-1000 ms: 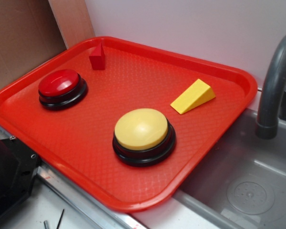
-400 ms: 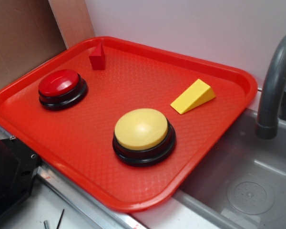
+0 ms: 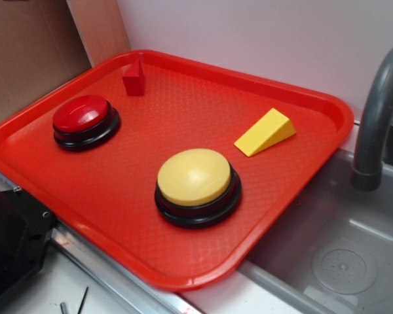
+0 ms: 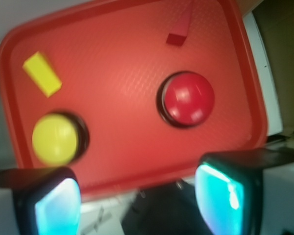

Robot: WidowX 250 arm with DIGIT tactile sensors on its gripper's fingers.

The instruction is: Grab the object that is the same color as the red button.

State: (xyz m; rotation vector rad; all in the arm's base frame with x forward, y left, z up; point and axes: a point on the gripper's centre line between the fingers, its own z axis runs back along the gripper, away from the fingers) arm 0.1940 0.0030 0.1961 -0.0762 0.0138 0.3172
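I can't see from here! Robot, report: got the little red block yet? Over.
Pincer open, empty, high over tray's near edge. Red block untouched at far corner, behind red button. Nothing blocking. Over.

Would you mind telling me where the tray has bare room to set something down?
Widest free patch: mid-tray, bordered by red wedge, red button, yellow button and yellow wedge. The near-left strip is also bare. Tightest: between yellow wedge and yellow button.

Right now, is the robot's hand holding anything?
No. The hand is open and empty above the tray; the red wedge sits untouched.
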